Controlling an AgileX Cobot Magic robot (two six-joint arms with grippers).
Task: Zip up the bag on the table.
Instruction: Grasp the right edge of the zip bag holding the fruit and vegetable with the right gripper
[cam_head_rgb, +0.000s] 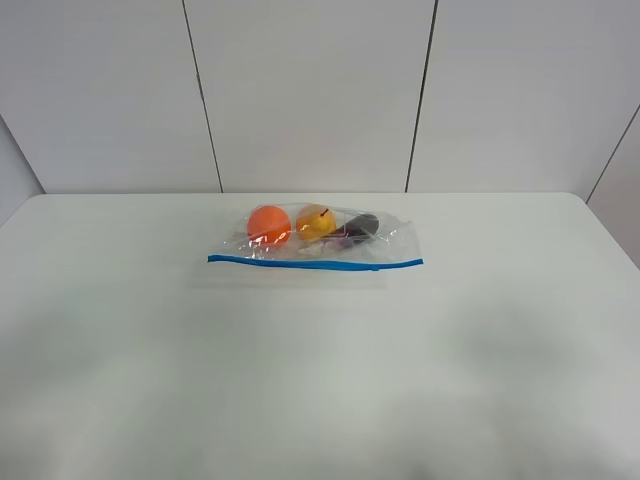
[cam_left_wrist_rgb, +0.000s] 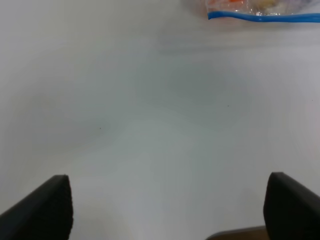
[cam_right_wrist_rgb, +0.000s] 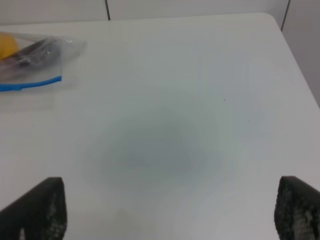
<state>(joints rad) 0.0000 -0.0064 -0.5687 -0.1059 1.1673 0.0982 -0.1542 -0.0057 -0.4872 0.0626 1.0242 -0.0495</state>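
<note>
The bag lies flat on the white table, a little behind its middle. It is clear crinkly plastic with a blue zip strip along its near long edge. Orange, yellow and dark purple toy produce show through it. No arm shows in the exterior view. In the left wrist view the left gripper is open and empty, well short of the bag. In the right wrist view the right gripper is open and empty, with the bag's end far off to one side.
A white panelled wall stands behind the table's far edge. The table's right rear corner shows in the right wrist view. Bare tabletop lies on all sides of the bag.
</note>
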